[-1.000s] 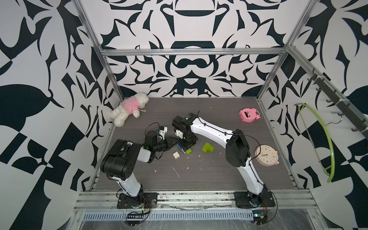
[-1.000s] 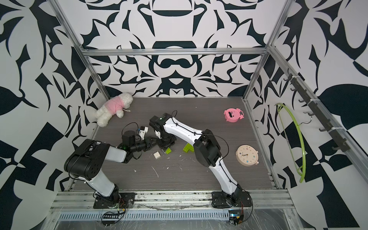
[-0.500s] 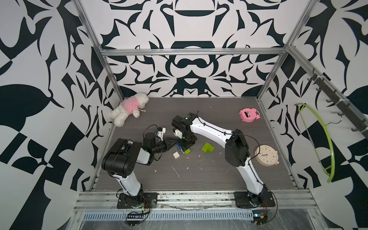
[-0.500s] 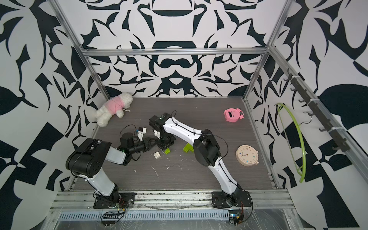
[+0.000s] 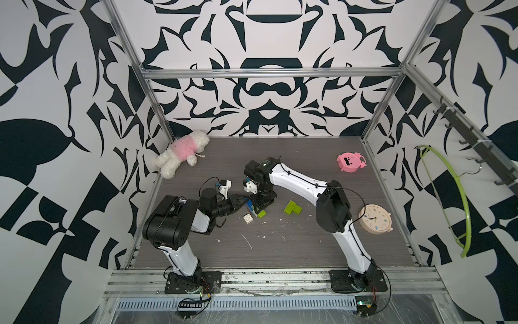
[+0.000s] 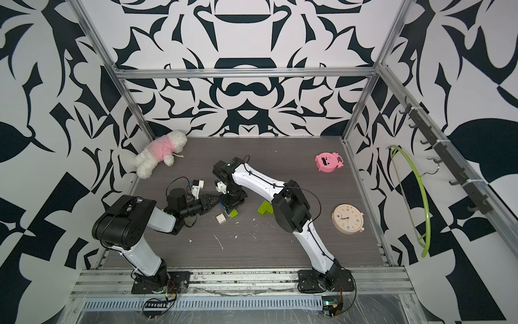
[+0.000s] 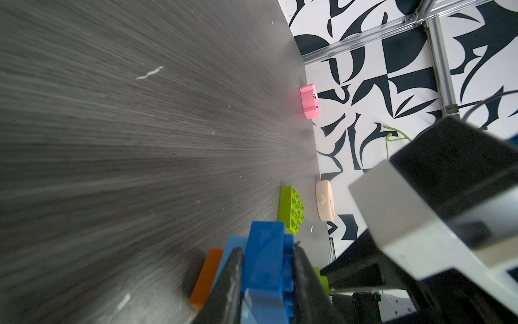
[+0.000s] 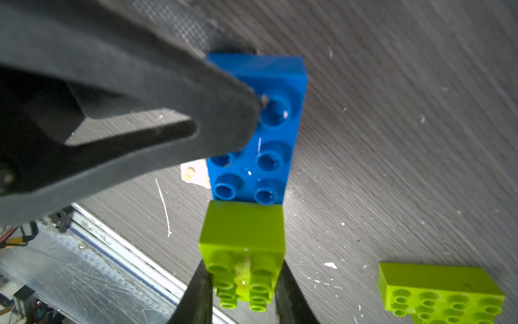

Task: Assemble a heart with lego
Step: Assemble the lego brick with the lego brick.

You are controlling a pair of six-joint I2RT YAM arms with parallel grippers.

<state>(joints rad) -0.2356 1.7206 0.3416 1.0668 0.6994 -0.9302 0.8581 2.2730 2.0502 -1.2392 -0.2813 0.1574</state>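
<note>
Blue-lime cluster point(image 8: 249, 185), white brick point(image 5: 247, 218) beside, lime bricks point(image 5: 292, 208) near

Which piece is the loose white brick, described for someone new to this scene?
On the dark table, find the half-built heart of blue and lime-green bricks near the middle. Just in front of it, nearer the camera, lies the white brick: square, alone, ungripped, the only all-white piece there.

Top views look down (alike); close wrist views share the blue brick point(image 8: 280, 81)

The grey table point(image 5: 308, 246) carries a plush toy point(image 5: 182, 153), pink pig toy point(image 5: 350, 162), clock point(image 5: 375, 219), white brick point(image 5: 247, 218) and lime-green bricks point(image 5: 292, 208).
</note>
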